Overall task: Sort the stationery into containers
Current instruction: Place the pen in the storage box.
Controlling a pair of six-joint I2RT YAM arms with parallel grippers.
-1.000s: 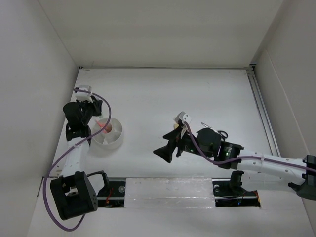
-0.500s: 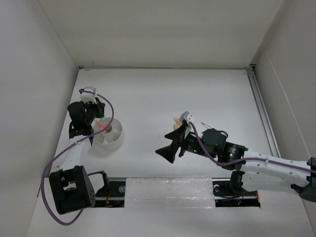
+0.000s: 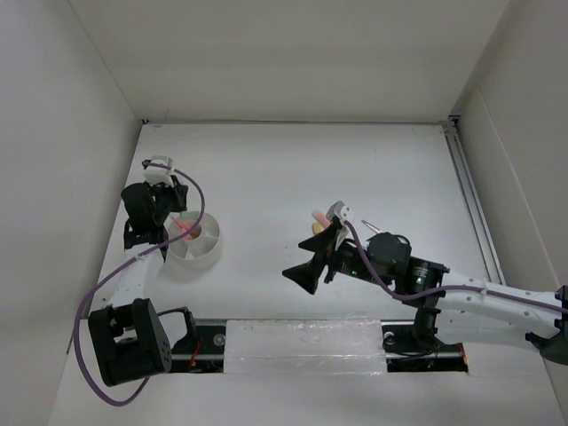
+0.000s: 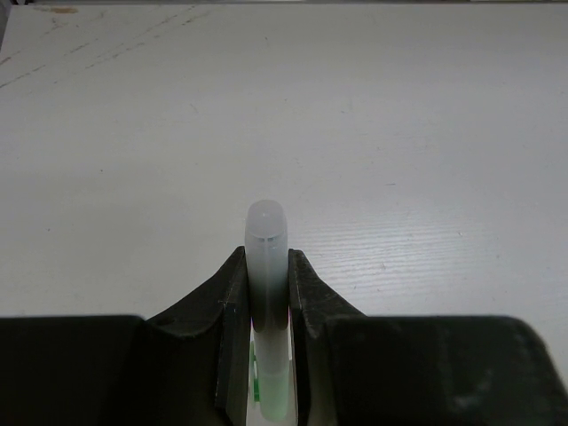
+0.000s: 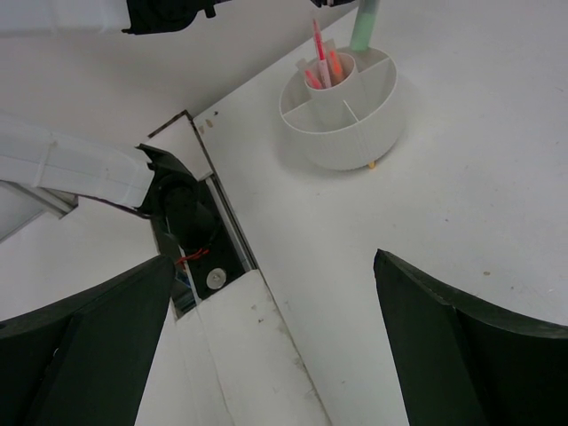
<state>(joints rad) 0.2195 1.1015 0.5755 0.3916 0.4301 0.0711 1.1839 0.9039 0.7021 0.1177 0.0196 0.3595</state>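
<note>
My left gripper [image 4: 266, 271] is shut on a stubby green marker [image 4: 266, 240] with a frosted cap, held upright. In the right wrist view the green marker [image 5: 365, 22] hangs over the far wedge of the round white tub [image 5: 355, 142]. Whether it touches the tub I cannot tell. Red and pink pens [image 5: 319, 62] stand in the tub's central cup. From above, the left gripper [image 3: 158, 209] is at the tub's [image 3: 197, 257] far left rim. My right gripper [image 3: 311, 257] hovers open and holds nothing at mid-table. A pink-orange marker [image 3: 318, 216] lies just beyond it.
The right arm partly hides black-handled scissors [image 3: 399, 240]. A clear strip and the arm mounts [image 3: 302, 346] run along the near edge. White walls enclose the table on the left, back and right. The left arm's purple cable [image 3: 191, 200] loops over the tub.
The left gripper has shifted slightly toward the tub with the green marker. The right arm has barely moved.
</note>
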